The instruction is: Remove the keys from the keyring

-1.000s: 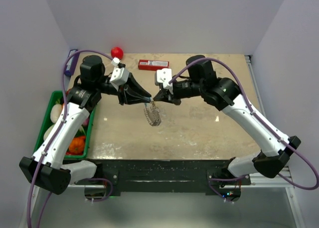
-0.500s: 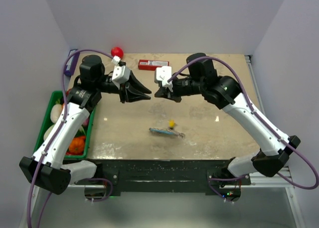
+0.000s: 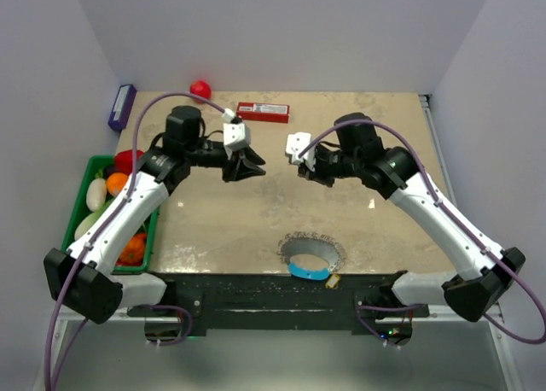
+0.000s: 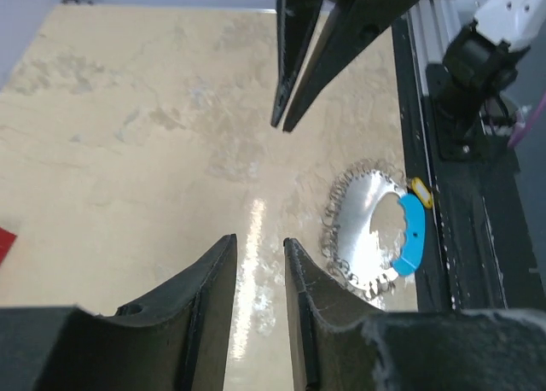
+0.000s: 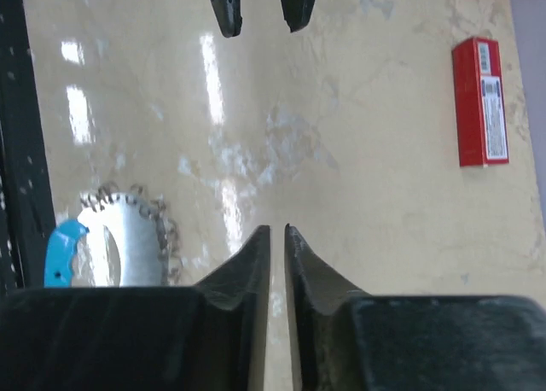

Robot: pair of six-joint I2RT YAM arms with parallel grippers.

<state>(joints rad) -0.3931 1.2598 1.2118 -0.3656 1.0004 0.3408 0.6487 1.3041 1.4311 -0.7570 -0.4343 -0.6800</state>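
Overhead view with both wrist views. The keyring point(image 3: 312, 253), a floppy loop of silvery links, is laid flat on the table point(image 3: 213, 220) at its near edge, a little right of centre. Its light-blue segment point(image 3: 307, 271) is turned toward the black rail point(image 3: 256, 293) that borders the table. The key point(image 3: 333, 280), a tiny yellow piece, is seen at the right end of the blue segment, touching or just beside it. Whether it is joined to the loop cannot be told.

The left gripper point(image 3: 254, 167) and the right gripper point(image 3: 302, 171) are held facing each other, well apart from the keyring on its far side. In the left wrist view the left gripper point(image 4: 259, 240) is shown released, with a clear gap between its fingers and nothing in it. The keyring point(image 4: 363, 237) and the key point(image 4: 417, 191) are visible beyond. In the right wrist view the right gripper point(image 5: 277, 230) is shown parted by only a narrow slit, with nothing grasped.

A red box point(image 3: 263, 111) and a red ball point(image 3: 200, 89) are placed near the far edge. A green bin point(image 3: 95, 165) of assorted items is set at the left.
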